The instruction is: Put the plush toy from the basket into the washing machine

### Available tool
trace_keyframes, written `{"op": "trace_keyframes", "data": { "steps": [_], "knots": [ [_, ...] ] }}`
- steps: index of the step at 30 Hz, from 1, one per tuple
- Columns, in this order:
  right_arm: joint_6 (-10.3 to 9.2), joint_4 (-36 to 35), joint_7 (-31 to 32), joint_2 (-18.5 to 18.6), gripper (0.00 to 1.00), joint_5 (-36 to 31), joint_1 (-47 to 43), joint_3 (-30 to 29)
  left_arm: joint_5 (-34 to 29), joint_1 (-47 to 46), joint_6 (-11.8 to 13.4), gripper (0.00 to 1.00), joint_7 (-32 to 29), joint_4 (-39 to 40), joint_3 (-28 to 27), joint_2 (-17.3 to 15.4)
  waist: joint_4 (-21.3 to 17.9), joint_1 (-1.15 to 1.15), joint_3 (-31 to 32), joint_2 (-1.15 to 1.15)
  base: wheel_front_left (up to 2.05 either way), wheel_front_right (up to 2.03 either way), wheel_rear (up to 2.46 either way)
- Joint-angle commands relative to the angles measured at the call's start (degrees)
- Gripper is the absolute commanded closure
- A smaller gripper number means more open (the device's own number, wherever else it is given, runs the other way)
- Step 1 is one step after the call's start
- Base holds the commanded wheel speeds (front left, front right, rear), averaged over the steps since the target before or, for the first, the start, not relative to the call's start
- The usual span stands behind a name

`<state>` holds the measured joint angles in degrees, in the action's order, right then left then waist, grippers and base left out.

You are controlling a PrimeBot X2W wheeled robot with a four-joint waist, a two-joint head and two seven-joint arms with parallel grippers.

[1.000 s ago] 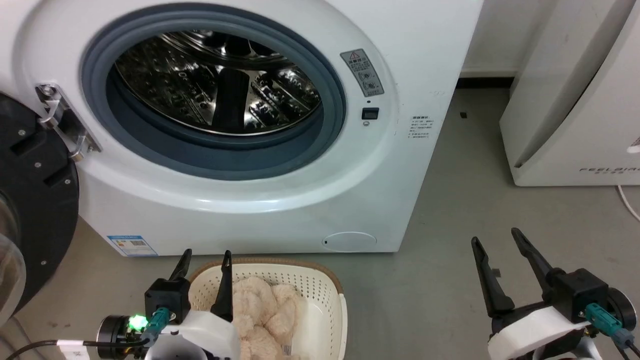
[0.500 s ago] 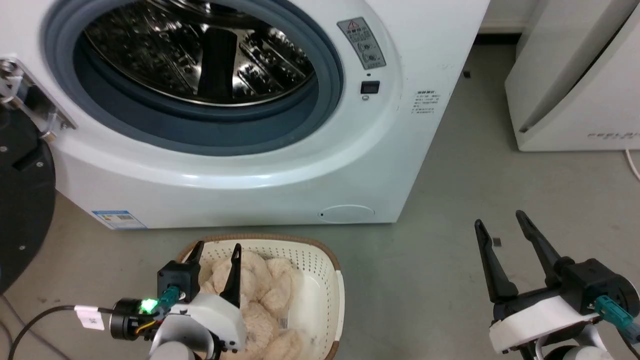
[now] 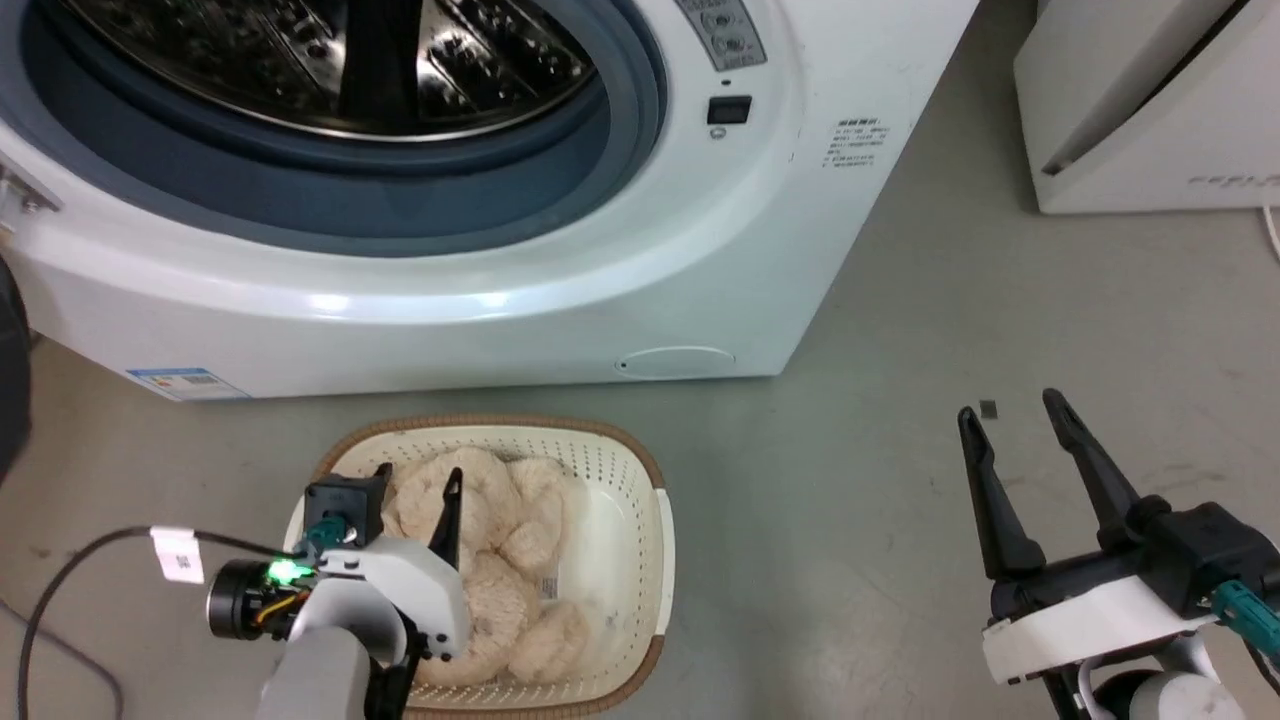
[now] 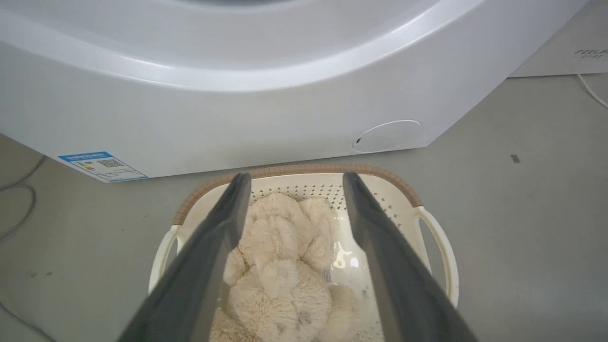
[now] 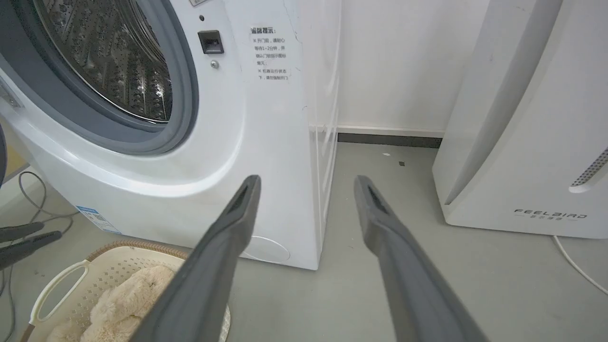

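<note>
- The toy [image 3: 500, 540] lies in the left half of the basket [image 3: 640, 460]. Its long axis runs from the rim nearest the washer [image 3: 500, 320] back toward the robot, directly under the left gripper [image 3: 418, 480], whose fingers are spread (nothing between them yet).
- The right gripper [image 3: 1010, 406], also spread, hangs well apart over the floor [image 3: 850, 520]; the left is nearer.
- A second ago the left tips stood at the far rim; now they sit over the toy, and the head camera has tilted down.

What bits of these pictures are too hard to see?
The plush toy, its face: head view, the left gripper covers part; left wrist view, the bottom edge cuts it off.
The drum of the washing machine: head view, the top edge cuts off its upper part.
The printed label on the machine's front: head view, too small to read.
</note>
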<state>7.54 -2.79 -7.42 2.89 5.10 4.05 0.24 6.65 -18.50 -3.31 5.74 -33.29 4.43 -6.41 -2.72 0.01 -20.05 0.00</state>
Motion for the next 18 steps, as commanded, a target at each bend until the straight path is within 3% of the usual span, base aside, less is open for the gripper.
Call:
{"op": "trace_keyframes", "data": {
  "steps": [1, 18],
  "knots": [
    [-0.03, -0.55, -0.67, -0.01, 0.0, 0.41, 1.06, 0.08, 0.31, -1.78, -0.44, 0.0, 0.13, -1.71, 0.15, -0.49, -0.34, -0.01, -1.21, 0.0, 0.0, 0.0, 0.0],
    [-0.04, -2.17, -2.7, -0.01, 0.0, 1.83, 3.48, 0.87, 2.62, -11.78, -1.23, 0.0, -0.84, -15.6, 2.32, -2.96, -1.71, -0.01, -9.88, 0.0, 0.0, 0.0, 0.0]
  ]
}}
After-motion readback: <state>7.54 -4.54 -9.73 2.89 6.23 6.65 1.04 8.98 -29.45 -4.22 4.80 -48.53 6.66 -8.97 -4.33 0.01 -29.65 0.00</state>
